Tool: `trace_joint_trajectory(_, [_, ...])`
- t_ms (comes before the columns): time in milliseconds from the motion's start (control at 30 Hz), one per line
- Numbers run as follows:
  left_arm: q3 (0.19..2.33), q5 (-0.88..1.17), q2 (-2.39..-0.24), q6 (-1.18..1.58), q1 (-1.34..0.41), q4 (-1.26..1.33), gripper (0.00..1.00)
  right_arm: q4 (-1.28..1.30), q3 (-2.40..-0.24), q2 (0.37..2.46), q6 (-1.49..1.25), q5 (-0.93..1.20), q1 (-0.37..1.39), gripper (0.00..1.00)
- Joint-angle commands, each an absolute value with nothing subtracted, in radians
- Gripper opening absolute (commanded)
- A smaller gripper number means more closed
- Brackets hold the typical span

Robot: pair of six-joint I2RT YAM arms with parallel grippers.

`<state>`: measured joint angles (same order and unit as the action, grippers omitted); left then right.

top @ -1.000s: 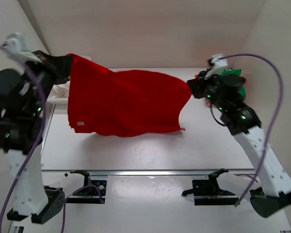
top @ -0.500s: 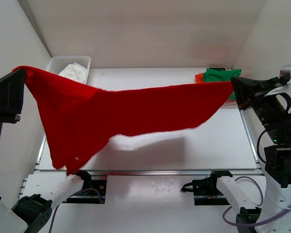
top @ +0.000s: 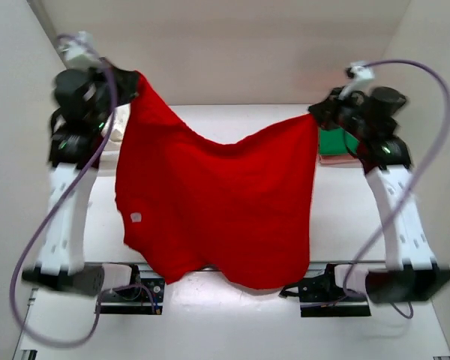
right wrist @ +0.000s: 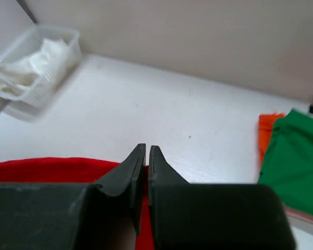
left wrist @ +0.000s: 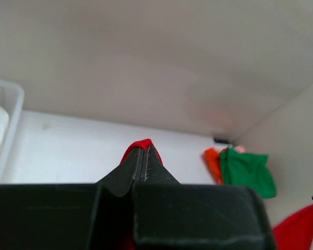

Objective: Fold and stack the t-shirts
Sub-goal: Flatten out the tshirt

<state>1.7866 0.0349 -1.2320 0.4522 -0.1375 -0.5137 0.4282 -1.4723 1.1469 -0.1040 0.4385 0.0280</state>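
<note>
Two arms hoist a red t-shirt (top: 217,202) by its upper corners, the left fingers (left wrist: 134,169) and the right fingers (right wrist: 137,166) each clenched on a pinch of red cloth. Held high and apart, the garment hangs open above the tabletop (top: 352,217), likely so it can be laid flat for folding. A folded green shirt (right wrist: 297,161) and an orange shirt (right wrist: 267,133) lie together at the far right, apparently the stack it will join.
</note>
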Motion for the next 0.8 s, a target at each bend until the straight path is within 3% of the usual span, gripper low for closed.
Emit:
trace_joint_trajectory(0, [1.74, 0.124, -1.395, 0.437, -0.1, -0.355, 0.0, 0.273, -1.443, 1.312, -0.089, 0.4, 0.051, 0.0])
trace_joint_trajectory(167, [1.885, 0.132, -1.742, 0.379, -0.117, -0.319, 0.0, 0.192, -1.567, 1.621, -0.071, 0.368, 0.038, 0.0])
trace_joint_trajectory(233, [2.045, 0.126, -1.95, 0.359, -0.121, -0.363, 0.0, 0.201, -1.666, 1.802, -0.071, 0.365, 0.032, 0.0])
trace_joint_trajectory(267, [2.101, 0.123, -2.006, 0.354, -0.121, -0.38, 0.04, 0.218, -1.752, 1.848, -0.071, 0.357, 0.031, 0.0])
trace_joint_trajectory(300, [2.217, 0.109, -2.108, 0.348, -0.121, -0.426, 0.2, 0.253, -1.86, 1.956, -0.058, 0.344, 0.035, 0.05])
trace_joint_trajectory(333, [2.326, 0.107, -2.199, 0.342, -0.118, -0.467, 0.3, 0.27, -1.961, 2.052, -0.036, 0.292, 0.035, 0.17])
trace_joint_trajectory(367, [2.42, 0.098, -2.236, 0.351, -0.118, -0.483, 0.42, 0.313, -2.023, 2.13, -0.025, 0.228, 0.046, 0.2])
trace_joint_trajectory(433, [2.503, 0.103, -2.313, 0.376, -0.101, -0.506, 0.6, 0.388, -2.187, 2.231, -0.009, 0.161, 0.052, 0.3])
trace_joint_trajectory(467, [2.52, 0.107, -2.312, 0.374, -0.101, -0.505, 0.71, 0.441, -2.288, 2.281, -0.011, 0.128, 0.052, 0.4])
trace_joint_trajectory(533, [2.481, 0.092, -2.246, 0.368, -0.101, -0.503, 0.82, 0.518, -2.406, 2.304, -0.009, 0.055, 0.063, 0.63])
trace_joint_trajectory(600, [2.344, 0.071, -2.136, 0.354, -0.104, -0.502, 0.97, 0.555, -2.349, 2.252, -0.009, 0.0, 0.08, 0.71])
trace_joint_trajectory(633, [2.224, 0.075, -2.037, 0.356, -0.101, -0.48, 0.99, 0.551, -2.3, 2.188, -0.015, -0.032, 0.092, 0.71])
trace_joint_trajectory(767, [1.713, 0.19, -1.682, 0.415, -0.087, -0.479, 0.99, 0.41, -1.748, 1.807, -0.107, -0.048, 0.115, 0.69])
